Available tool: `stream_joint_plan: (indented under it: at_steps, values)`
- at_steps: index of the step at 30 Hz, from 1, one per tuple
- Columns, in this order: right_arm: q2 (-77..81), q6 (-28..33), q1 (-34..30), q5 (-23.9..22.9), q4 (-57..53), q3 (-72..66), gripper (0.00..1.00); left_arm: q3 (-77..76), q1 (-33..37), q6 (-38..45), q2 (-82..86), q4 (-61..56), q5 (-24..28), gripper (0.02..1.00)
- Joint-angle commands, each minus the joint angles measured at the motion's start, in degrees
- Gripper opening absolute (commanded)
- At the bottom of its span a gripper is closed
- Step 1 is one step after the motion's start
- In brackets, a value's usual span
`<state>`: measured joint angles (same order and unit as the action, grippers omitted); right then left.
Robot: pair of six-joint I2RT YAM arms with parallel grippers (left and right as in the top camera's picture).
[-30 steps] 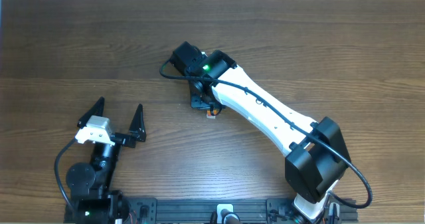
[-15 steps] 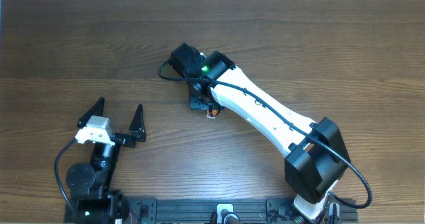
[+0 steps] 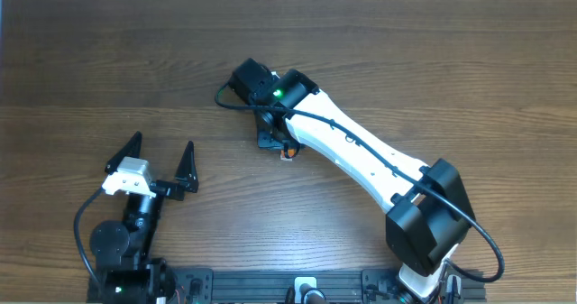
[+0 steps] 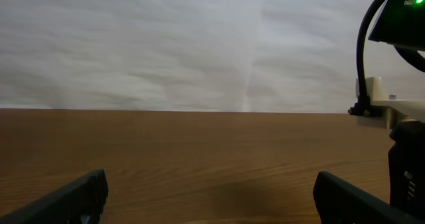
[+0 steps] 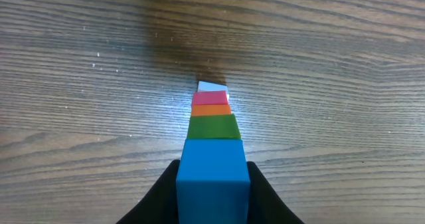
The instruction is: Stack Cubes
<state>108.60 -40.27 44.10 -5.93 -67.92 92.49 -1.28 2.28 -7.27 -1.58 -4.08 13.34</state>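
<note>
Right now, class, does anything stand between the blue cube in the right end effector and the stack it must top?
Nothing visible does. The blue cube, in the right end effector, is directly above the green cube, in line with the orange cube, pink cube and white cube beneath. Whether blue touches green cannot be told.

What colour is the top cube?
The top cube is blue, seen best in the right wrist view.

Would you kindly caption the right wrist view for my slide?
Right claw holds the blue cube atop a green, orange, pink and white stack.
</note>
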Motion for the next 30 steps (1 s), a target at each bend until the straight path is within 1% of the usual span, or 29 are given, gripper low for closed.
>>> stream_joint_plan:
  at_steps: [1,7,11,16,19,20,22,24,25,30]
  values:
    - [1.22,0.04,0.46,0.24,0.09,0.81,0.012,0.39,0.26,0.9,0.28,-0.24,0.26,0.998]
    - [1.25,0.04,0.46,0.04,0.24,0.76,0.025,0.39,0.26,0.9,0.28,-0.24,0.26,0.998]
    - [1.25,0.04,0.46,0.04,0.26,0.57,0.069,0.39,0.26,0.9,0.28,-0.24,0.26,0.998]
    - [1.25,0.04,0.46,0.04,0.24,0.5,0.316,0.39,0.26,0.9,0.28,-0.24,0.26,0.998]
    - [1.25,0.04,0.46,0.04,0.24,0.5,0.533,0.39,0.26,0.9,0.28,-0.24,0.26,0.998]
    - [1.25,0.07,0.46,0.04,0.24,0.48,0.568,0.39,0.26,0.9,0.28,-0.24,0.26,0.998]
    - [1.25,0.07,0.46,0.04,0.24,0.5,0.682,0.39,0.26,0.9,0.28,-0.24,0.26,0.998]
    - [1.25,0.07,0.46,0.04,0.24,0.48,0.869,0.39,0.26,0.9,0.28,-0.24,0.26,0.998]
    - [1.25,0.07,0.46,0.04,0.24,0.5,0.993,0.39,0.26,0.9,0.28,-0.24,0.26,0.998]
    - [1.25,0.09,0.46,-0.63,0.66,0.5,0.993,0.39,0.26,0.9,0.28,-0.24,0.26,0.998]
